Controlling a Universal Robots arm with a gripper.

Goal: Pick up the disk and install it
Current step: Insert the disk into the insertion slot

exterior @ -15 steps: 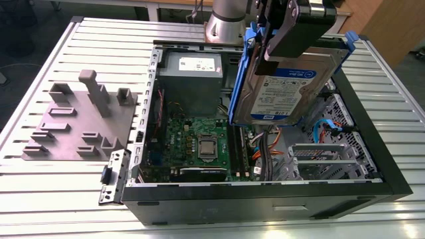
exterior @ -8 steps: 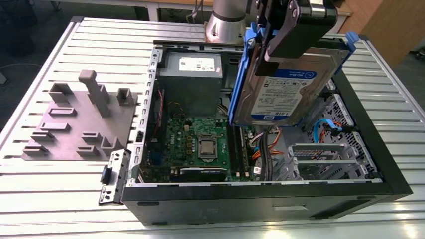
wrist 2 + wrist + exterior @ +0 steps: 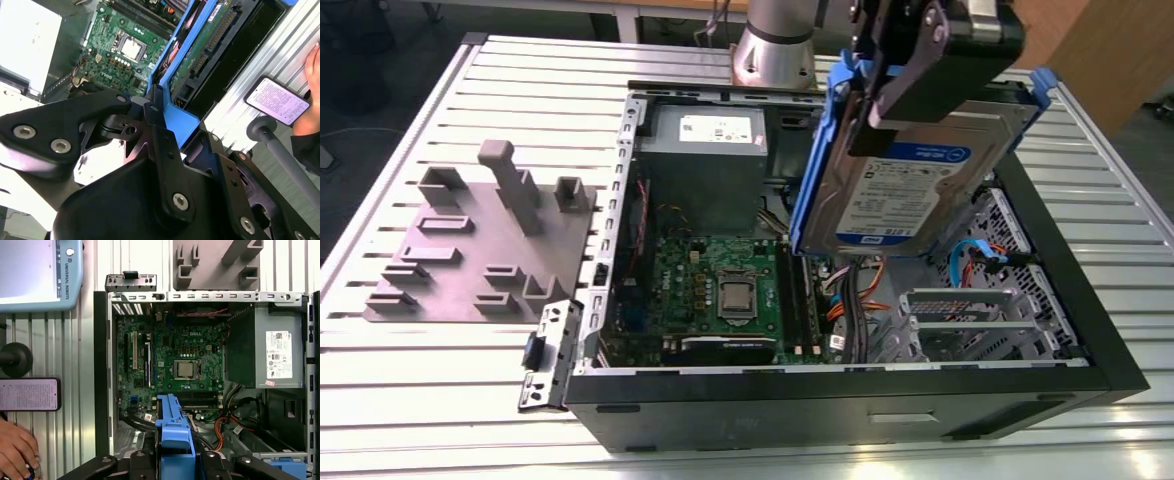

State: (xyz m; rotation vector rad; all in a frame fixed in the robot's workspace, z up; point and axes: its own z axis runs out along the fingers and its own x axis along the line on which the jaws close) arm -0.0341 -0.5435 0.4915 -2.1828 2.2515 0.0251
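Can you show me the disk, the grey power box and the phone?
the disk (image 3: 907, 195), exterior view, on its white-and-blue label.
the grey power box (image 3: 707, 185), exterior view, on its grey side.
the phone (image 3: 29, 394), first wrist view, on its screen.

We read robotics lab: ribbed aluminium worktable (image 3: 414, 400), opened black computer case (image 3: 827, 410), grey plastic fixture plate (image 3: 454, 270) at nine o'clock.

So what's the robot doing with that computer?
The robot arm's gripper is clamped on the disk, a silver hard drive in a blue frame. It holds the disk steeply tilted in the air over the open computer case, on the side away from the grey power supply. The disk is not seated in the case yet. A person's hand is beside the case, near a phone.
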